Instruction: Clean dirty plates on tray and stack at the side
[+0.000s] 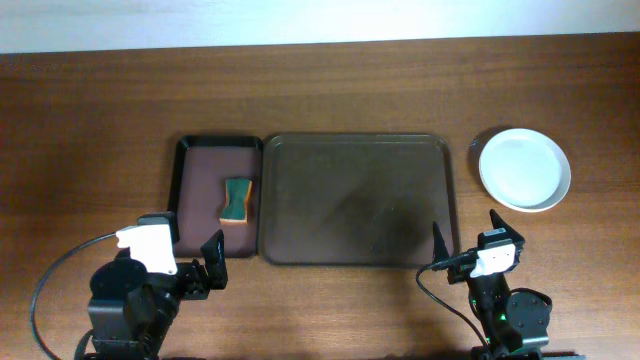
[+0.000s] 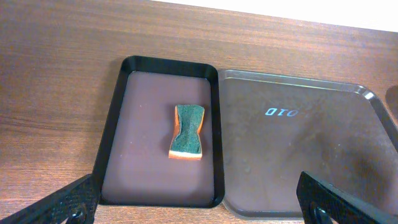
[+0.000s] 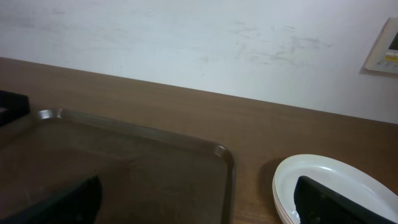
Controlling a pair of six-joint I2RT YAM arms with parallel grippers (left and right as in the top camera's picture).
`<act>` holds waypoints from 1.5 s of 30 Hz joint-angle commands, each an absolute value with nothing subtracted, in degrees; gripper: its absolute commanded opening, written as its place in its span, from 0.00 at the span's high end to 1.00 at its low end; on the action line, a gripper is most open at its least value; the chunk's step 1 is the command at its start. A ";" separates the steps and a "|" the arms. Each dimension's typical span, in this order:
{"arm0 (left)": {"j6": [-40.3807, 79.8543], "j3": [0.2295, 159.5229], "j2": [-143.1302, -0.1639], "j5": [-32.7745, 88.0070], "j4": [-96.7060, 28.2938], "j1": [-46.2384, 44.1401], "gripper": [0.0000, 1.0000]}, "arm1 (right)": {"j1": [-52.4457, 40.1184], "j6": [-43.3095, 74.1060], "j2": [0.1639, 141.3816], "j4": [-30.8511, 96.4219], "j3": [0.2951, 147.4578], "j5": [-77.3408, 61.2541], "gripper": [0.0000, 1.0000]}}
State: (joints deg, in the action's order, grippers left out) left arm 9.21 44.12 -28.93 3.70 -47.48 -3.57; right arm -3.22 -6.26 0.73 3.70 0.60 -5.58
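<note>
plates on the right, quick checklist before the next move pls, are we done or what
1. Tray free of plates: ok, nothing lies on it.
2. Plates stacked on the table, right of the tray: ok.
3. Top plate wiped: ok, no streaks show.
4. Three plates in the stack: cannot tell, the right wrist view shows only layered rims.
5. Sponge lying in the small black-rimmed tray: ok.
6. Left pincer and right pincer open, holding nothing: ok.
</note>
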 commanded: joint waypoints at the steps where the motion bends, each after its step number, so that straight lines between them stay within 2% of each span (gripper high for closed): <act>1: 8.25 44.01 -28.69 4.10 -47.44 -3.36 0.01 | -3.75 -6.66 0.19 4.10 0.32 -5.32 0.01; 12: 8.12 43.97 -28.25 3.92 -48.66 -3.29 0.01 | -3.75 -6.63 0.19 4.10 0.32 -5.32 0.01; 15: 8.03 38.26 -22.52 1.19 -45.36 -2.55 0.01 | -3.75 -6.66 0.21 4.10 0.32 -5.32 0.01; 21: 8.01 11.49 -2.20 1.08 -20.21 -2.55 0.01 | -3.75 -6.63 0.19 4.10 0.32 -5.32 0.01; 25: 4.16 0.75 -0.27 0.75 2.63 -2.46 0.01 | -3.75 -6.66 0.19 4.10 0.32 -5.32 0.01; 26: 0.71 0.51 -0.30 1.30 4.03 -2.50 0.00 | -3.75 -6.66 0.19 4.10 0.32 -5.32 0.01; 30: -1.98 0.51 -0.30 2.66 -4.56 -2.46 0.00 | -3.75 -6.63 0.21 4.10 0.32 -5.32 0.01; 45: -2.00 0.51 -0.30 3.01 -4.51 -2.46 0.01 | -3.75 -6.66 0.19 4.10 0.32 -5.32 0.01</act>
State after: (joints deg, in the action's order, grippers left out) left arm -0.73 0.86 -0.69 2.17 -4.54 -2.81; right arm -3.22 -6.44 0.58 3.81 0.60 -5.41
